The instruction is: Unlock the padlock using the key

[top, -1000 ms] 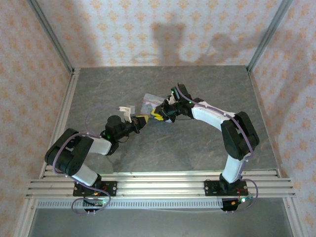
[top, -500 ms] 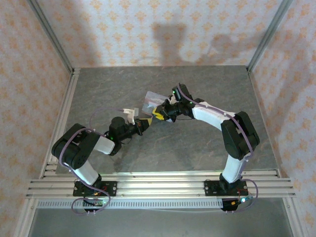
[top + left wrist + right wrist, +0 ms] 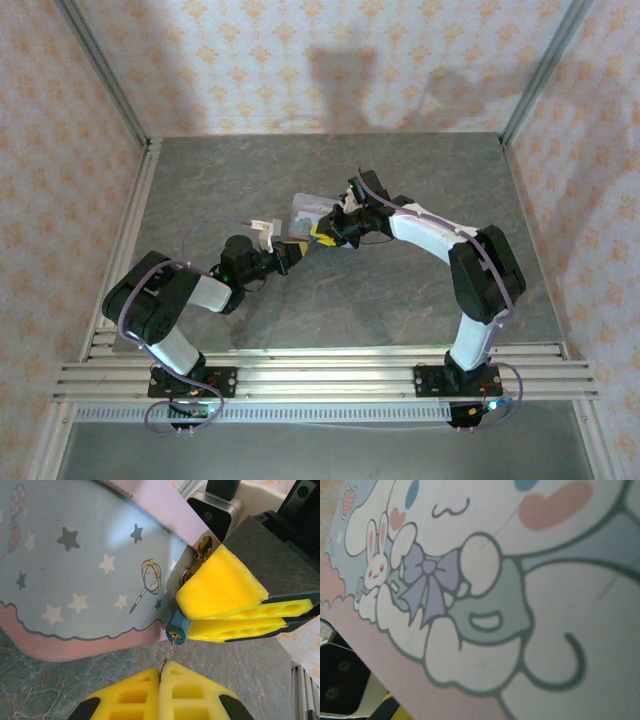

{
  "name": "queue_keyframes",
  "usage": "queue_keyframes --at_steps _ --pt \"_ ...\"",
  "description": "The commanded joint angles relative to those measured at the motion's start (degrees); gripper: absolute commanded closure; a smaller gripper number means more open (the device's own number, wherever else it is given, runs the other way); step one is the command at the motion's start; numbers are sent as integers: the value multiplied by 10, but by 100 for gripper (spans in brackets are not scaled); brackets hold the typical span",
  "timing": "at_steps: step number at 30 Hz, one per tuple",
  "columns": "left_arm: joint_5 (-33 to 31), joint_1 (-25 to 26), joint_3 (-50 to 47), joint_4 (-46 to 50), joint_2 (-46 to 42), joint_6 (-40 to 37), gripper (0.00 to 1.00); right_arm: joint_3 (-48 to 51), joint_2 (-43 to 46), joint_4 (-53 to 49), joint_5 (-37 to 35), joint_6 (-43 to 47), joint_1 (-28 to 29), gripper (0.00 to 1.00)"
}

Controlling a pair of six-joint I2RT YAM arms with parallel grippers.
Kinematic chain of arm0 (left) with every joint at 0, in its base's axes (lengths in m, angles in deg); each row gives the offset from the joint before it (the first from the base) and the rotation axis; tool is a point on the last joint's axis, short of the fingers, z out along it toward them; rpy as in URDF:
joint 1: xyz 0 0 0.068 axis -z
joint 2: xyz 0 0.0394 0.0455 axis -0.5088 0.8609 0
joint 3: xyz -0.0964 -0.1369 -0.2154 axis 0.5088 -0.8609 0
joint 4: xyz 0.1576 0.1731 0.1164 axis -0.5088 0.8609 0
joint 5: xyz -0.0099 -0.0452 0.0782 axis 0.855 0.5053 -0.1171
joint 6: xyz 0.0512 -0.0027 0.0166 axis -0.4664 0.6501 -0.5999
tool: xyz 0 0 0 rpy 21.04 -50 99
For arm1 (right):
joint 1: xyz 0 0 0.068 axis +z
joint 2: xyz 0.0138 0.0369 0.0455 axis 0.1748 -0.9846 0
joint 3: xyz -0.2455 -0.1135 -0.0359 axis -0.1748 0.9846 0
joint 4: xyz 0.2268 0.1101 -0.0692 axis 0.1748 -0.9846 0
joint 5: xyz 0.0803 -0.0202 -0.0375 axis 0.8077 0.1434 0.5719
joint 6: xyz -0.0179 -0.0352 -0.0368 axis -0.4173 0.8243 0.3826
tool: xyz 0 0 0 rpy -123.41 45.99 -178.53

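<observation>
The padlock (image 3: 177, 626), a tiny teal body with a gold-coloured face, hangs above the counter (image 3: 60, 695) just beside the lower edge of a pale-blue tin (image 3: 75, 570) printed with stars. The right end effector (image 3: 194, 618) has its two yellow foam pads pressed together on the padlock, so that only the lock's lower end pokes out. A thin metal key (image 3: 170, 652) meets the gold face from below. Its other end is pinched between the closed yellow pads of the left end effector (image 3: 160, 690). A small gold ring (image 3: 202, 545) sits above the right pads, against the tin. In the top view both arms meet near the middle of the counter, with the tin tilted just behind them.
</observation>
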Motion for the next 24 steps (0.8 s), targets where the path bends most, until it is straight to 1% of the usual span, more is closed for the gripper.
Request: queue_keyframes --at_steps 1,8,9,12,17,20,24 --pt "8 -5 25 -24 -7 -2 100 -17 10 -25 47 28 11 100" --pt "17 -3 37 -35 10 3 100 -20 5 -14 64 27 13 100" --pt "18 -3 40 -41 14 20 100 -23 5 -22 63 33 13 100" --pt "26 2 52 -51 22 34 100 -25 1 -27 63 37 14 100" --pt "24 6 63 -37 23 31 100 -23 -1 -28 61 44 16 100" --pt "23 9 65 -15 20 13 100 -17 -3 -22 56 38 16 100" --pt "3 30 56 41 2 -55 100 -8 -3 -4 53 20 17 100"
